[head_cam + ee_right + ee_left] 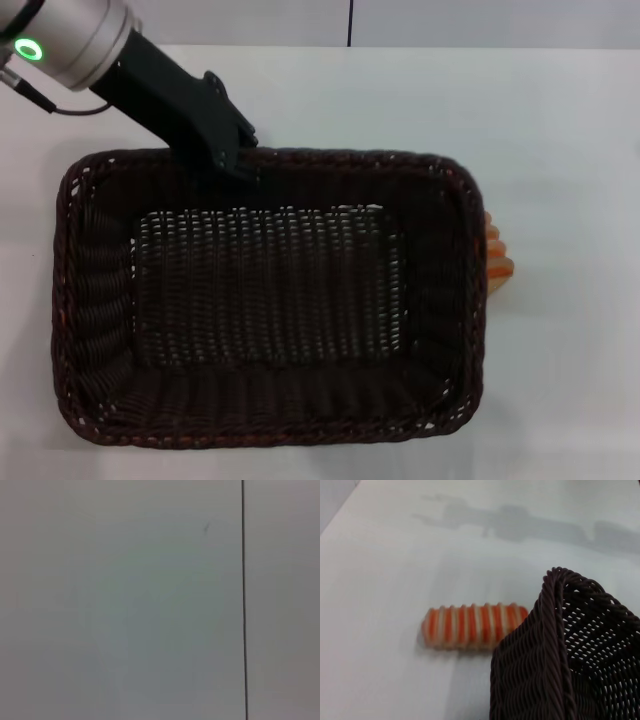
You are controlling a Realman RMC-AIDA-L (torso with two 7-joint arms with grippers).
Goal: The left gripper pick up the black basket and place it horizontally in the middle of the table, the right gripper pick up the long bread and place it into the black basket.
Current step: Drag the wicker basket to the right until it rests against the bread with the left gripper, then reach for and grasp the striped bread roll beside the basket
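Observation:
The black basket [270, 300] fills most of the head view, held lengthwise above the white table [560, 120]. My left gripper [238, 158] comes in from the upper left and is closed on the basket's far braided rim. The long bread [496, 262], cream with orange stripes, pokes out from behind the basket's right end. In the left wrist view the bread [470, 626] lies on the table just beside a corner of the basket [560, 650], which covers its one end. My right gripper is out of view.
The left arm's silver-grey link [70, 40] with a green light ring hangs over the table's far left. The right wrist view shows only a plain pale surface with a thin dark line [244, 600]. Bare table lies right of the basket.

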